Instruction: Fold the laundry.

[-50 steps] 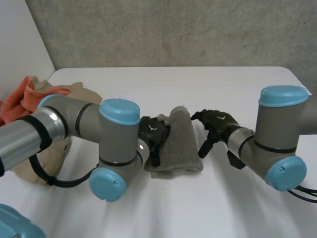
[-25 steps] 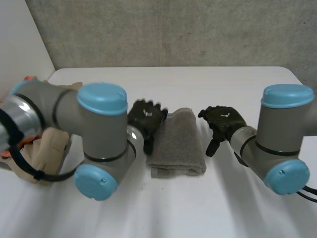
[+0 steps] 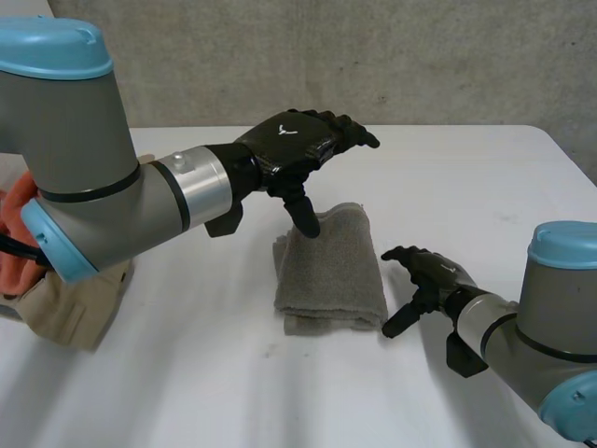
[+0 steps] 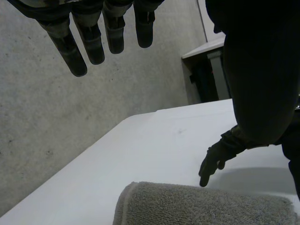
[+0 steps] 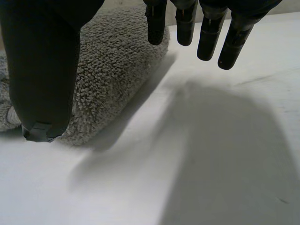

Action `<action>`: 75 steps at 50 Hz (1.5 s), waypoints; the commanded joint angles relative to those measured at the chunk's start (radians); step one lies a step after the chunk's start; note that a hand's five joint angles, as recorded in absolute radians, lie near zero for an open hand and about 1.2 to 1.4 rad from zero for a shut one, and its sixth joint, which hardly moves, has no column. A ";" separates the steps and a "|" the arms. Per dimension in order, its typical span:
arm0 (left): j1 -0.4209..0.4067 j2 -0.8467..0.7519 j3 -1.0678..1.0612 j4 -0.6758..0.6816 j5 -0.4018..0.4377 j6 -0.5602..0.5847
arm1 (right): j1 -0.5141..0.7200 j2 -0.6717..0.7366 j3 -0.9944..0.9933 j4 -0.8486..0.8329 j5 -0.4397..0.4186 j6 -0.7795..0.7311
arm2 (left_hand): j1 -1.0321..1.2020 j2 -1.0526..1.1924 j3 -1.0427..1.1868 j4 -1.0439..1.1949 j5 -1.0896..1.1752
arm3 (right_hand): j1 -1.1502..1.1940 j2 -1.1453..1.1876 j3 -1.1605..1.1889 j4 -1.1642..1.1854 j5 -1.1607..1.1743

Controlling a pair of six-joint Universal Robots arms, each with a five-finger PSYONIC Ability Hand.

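A folded grey towel (image 3: 330, 273) lies in the middle of the white table (image 3: 448, 177). My left hand (image 3: 297, 147) hovers above the towel's far end, open, fingers straight and thumb pointing down, holding nothing. In the left wrist view its fingers (image 4: 93, 40) reach out over the towel (image 4: 201, 206), and the right hand (image 4: 213, 159) rests on the table beyond it. My right hand (image 3: 431, 278) sits low on the table just right of the towel's near end, open and empty. The right wrist view has its fingertips (image 5: 206, 40) beside the towel (image 5: 117, 65).
A heap of unfolded laundry, beige cloth (image 3: 70, 299) with orange cloth (image 3: 17, 219) on it, lies at the table's left edge behind my left arm. A concrete wall (image 3: 373, 56) stands behind the table.
My left hand has lifted off the towel's left side and risen above its far end. My right hand has shifted a little toward the near side, still beside the towel.
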 commanded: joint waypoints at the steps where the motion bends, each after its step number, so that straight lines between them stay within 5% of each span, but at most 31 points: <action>1: -0.004 -0.008 -0.002 0.005 -0.028 -0.001 | 0.012 0.035 -0.015 -0.062 -0.003 0.020 | 0.007 -0.010 -0.017 -0.009 -0.005 | -0.016 -0.044 -0.040 -0.058 -0.059; 15: -0.015 -0.002 -0.017 0.004 -0.114 -0.003 | 0.080 0.124 -0.099 -0.086 0.003 0.034 | 0.021 0.005 -0.002 0.005 0.009 | -0.016 -0.044 -0.040 -0.058 -0.059; 25: -0.058 0.010 -0.051 0.005 -0.261 0.002 | 0.097 0.112 -0.099 -0.074 0.006 0.069 | 0.013 -0.004 -0.011 -0.004 0.001 | -0.016 -0.044 -0.040 -0.058 -0.059; 46: -0.080 0.007 -0.053 0.008 -0.273 0.007 | 0.123 0.151 -0.150 -0.082 0.004 0.075 | 0.010 -0.007 -0.014 -0.006 -0.002 | 0.015 -0.013 -0.009 -0.027 -0.028; 48: -0.080 0.007 -0.053 0.010 -0.273 0.007 | 0.129 0.174 -0.177 -0.077 0.007 0.086 | 0.013 -0.004 -0.011 -0.004 0.001 | 0.100 0.071 0.076 0.058 0.056; 53: -0.080 0.006 -0.056 0.010 -0.273 0.007 | 0.128 0.199 -0.251 -0.079 0.013 0.138 | 0.013 -0.004 -0.011 -0.004 0.001 | 1.204 1.176 1.181 1.163 1.161; 60: -0.075 0.007 -0.063 0.010 -0.275 0.007 | 0.115 0.250 -0.384 -0.065 0.016 0.143 | 0.013 -0.004 -0.011 -0.004 0.001 | 1.206 1.178 1.182 1.164 1.163; 69: -0.069 0.012 -0.062 0.027 -0.276 0.004 | -0.043 0.340 -0.607 -0.045 0.020 0.100 | 0.013 -0.004 -0.011 -0.004 0.001 | 1.206 1.178 1.182 1.164 1.163; 75: -0.073 0.012 -0.062 0.050 -0.279 0.004 | -0.156 0.462 -0.847 0.015 0.108 0.042 | 0.013 -0.004 -0.011 -0.004 0.001 | 1.206 1.178 1.182 1.164 1.163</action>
